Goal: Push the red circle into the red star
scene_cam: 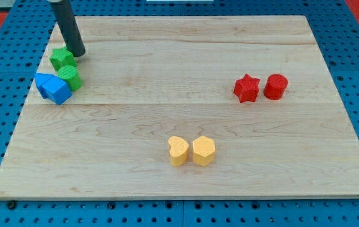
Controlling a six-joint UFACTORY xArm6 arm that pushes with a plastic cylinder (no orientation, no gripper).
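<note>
The red circle (276,86) sits on the wooden board at the view's right, with the red star (247,88) just to its left; a narrow gap shows between them. My tip (77,53) is far away at the view's upper left, just above the green star-like block (60,58) and close to it.
A green round block (70,77) and two blue blocks (53,87) are clustered at the left edge. A yellow heart (178,151) and a yellow hexagon (204,151) sit side by side at the bottom middle. The board (166,75) lies on a blue pegboard.
</note>
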